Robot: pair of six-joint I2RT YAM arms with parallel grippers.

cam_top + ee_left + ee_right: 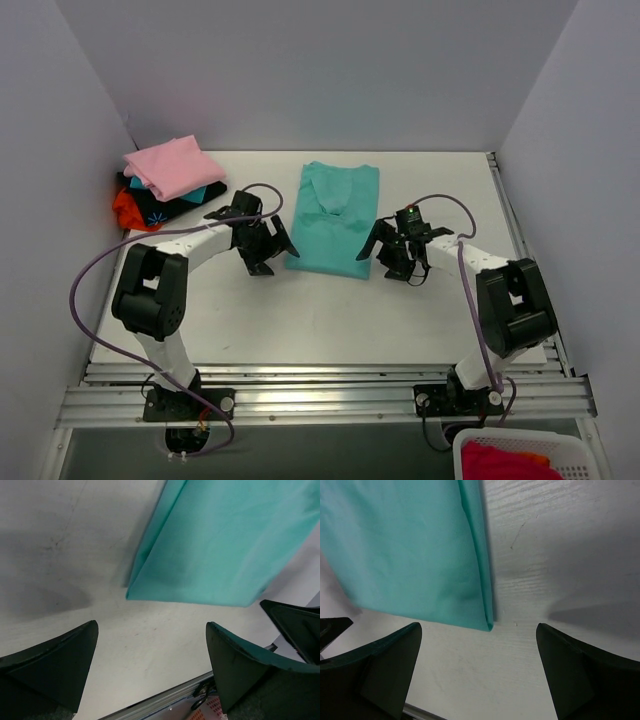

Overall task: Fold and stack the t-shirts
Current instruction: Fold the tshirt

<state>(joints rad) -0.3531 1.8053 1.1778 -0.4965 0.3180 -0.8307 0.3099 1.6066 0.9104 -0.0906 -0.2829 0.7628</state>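
Though a stack already sits at the far-left corner of the table, with the pink shirt on top and the black shirt and orange-red shirt beneath, one shirt is not yet on it.

Left fingers: spread wide, empty, just off the near-left corner of the teal shirt, not touching.

Teal shirt: mid-table, flat, sides folded in to make a long strip. Collar at the far end, hem toward the arms.

Right fingers: likewise apart, nothing held, just beside the near-right corner. The wrist view shows the doubled edge lying clean on the table.

Off the table at near right: white basket with red cloth in it.

Handling, by judgement: thin, light, limp cloth. No stiffness, so it will likely sag and drag between two holds. The layers may slide apart if only the top ply is pinched. The best holds look to be the two near corners, each pinch taking every layer at the folded edge. Lift both together and carry them toward the collar to halve the strip. An uneven lift would skew the fold.
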